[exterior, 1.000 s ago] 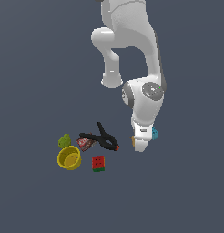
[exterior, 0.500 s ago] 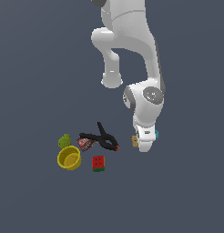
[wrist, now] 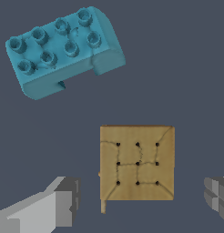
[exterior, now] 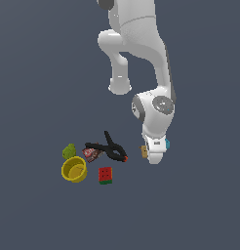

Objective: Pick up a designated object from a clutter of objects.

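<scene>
The tan block [wrist: 137, 163] lay between the wide-open tool's [wrist: 143, 205] fingers; the tool had descended closer since.

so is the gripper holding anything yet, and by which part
Nothing is held. The gripper is open, its fingers on either side of the tan block with gaps, not touching it. The cyan studded block lies apart.

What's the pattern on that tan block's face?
The tan block shows nine dark dots in a three-by-three grid, plus faint crack-like lines; clearest in the wrist view.
</scene>
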`<control>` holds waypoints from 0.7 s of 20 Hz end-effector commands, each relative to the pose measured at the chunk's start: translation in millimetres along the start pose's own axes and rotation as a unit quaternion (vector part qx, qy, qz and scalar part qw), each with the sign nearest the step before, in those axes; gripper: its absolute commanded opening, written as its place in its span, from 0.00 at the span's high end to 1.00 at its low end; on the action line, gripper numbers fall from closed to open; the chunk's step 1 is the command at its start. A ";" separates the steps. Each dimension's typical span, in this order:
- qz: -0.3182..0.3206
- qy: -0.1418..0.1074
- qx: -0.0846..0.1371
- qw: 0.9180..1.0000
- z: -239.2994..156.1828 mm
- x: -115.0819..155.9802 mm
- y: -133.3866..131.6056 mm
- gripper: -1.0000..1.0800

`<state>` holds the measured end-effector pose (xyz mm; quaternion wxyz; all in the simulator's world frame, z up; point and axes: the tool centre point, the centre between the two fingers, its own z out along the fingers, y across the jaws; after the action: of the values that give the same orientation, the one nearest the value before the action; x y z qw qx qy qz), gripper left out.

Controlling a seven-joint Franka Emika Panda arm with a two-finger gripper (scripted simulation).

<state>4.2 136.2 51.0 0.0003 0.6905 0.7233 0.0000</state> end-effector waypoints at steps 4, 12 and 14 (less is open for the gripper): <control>-0.001 0.000 0.000 1.000 25.9 0.0 -1.1 0.04; -0.002 0.000 0.000 1.000 40.4 0.3 -0.5 1.00; -0.002 0.000 0.000 1.000 40.4 0.3 -0.5 1.00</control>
<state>4.1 136.5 11.7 0.0004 0.6889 0.7248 0.0002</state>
